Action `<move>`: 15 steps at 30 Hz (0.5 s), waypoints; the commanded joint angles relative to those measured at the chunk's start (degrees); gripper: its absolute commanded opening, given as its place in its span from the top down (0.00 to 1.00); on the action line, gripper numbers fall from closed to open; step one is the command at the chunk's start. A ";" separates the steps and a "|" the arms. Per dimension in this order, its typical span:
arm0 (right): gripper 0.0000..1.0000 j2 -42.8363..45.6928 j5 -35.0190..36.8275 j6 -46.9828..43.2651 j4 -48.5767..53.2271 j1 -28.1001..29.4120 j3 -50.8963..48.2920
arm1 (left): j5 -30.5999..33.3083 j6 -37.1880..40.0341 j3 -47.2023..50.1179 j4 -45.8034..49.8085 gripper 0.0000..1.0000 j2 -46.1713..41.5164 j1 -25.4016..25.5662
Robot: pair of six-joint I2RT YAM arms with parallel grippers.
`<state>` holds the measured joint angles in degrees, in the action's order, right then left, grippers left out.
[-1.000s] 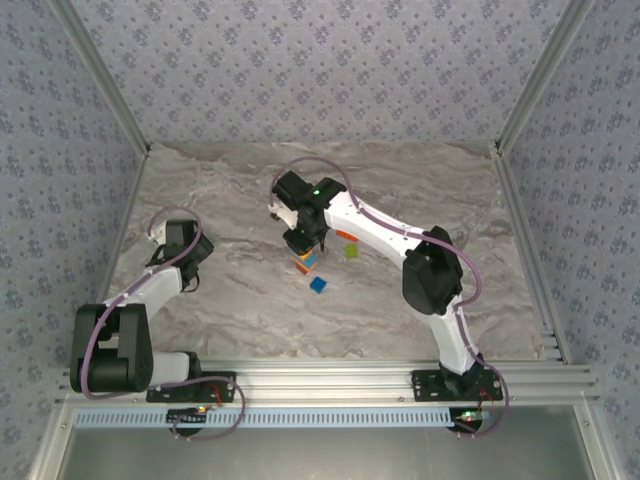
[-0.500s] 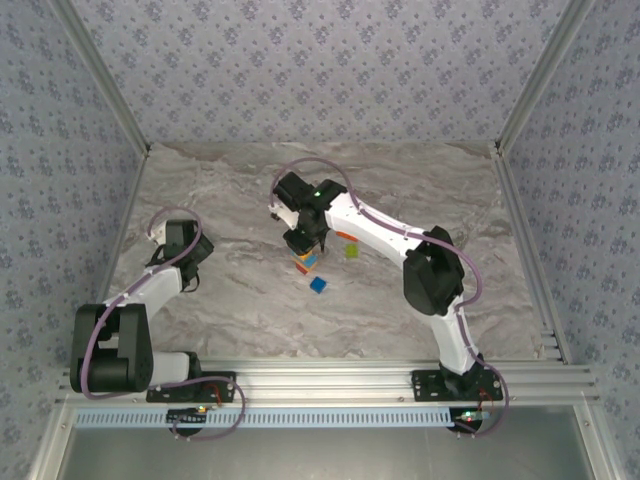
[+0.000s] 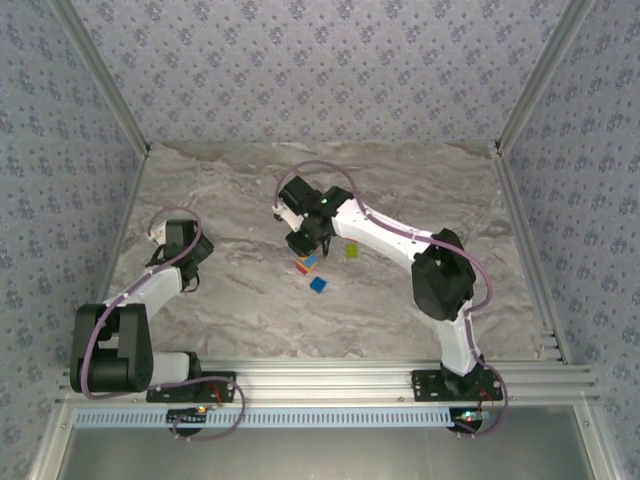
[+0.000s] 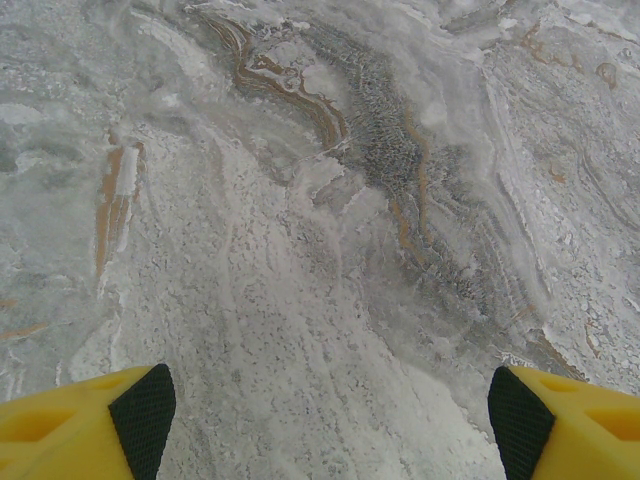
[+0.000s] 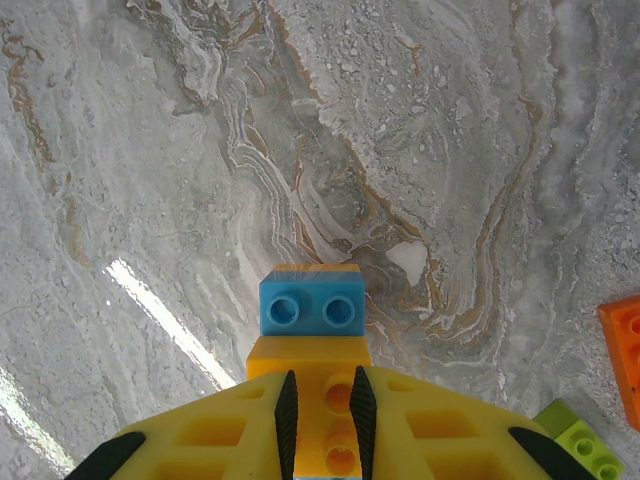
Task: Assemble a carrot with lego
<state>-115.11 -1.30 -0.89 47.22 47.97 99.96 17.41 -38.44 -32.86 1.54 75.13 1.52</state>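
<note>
In the right wrist view my right gripper (image 5: 322, 385) is part open just above the part-built carrot (image 5: 310, 345), a stack of orange bricks with a blue brick (image 5: 310, 306) at its far end, standing on the marble. From above, that gripper (image 3: 305, 243) hangs over the loose lego: a red-orange brick (image 3: 300, 266) touching a blue brick (image 3: 311, 260), another blue brick (image 3: 318, 285) nearer me, and a lime green brick (image 3: 351, 250) to the right. My left gripper (image 4: 325, 420) is open over bare marble, far left of the bricks (image 3: 190, 280).
An orange brick (image 5: 625, 340) and a lime green brick (image 5: 582, 447) lie at the right edge of the right wrist view. The marble tabletop (image 3: 230, 300) is walled in by patterned panels, with an aluminium rail (image 3: 340, 372) along the near edge.
The right arm's wrist has turned and shifted slightly; its forearm now covers the orange brick that showed beside the green one. The left arm has not moved.
</note>
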 commanded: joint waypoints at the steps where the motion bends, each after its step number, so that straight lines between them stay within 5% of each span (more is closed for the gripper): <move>1: 0.73 -2.44 0.33 1.70 6.49 0.06 -6.10 | 0.96 0.77 -1.24 0.88 0.16 0.11 0.34; 15: 0.73 -0.64 0.55 2.56 4.28 0.07 -10.40 | 0.98 0.76 -1.44 0.87 0.16 0.35 0.33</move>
<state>-111.85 -1.28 0.64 40.91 47.97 93.89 17.41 -38.44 -32.86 1.54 75.13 1.54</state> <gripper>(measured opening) 0.267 0.844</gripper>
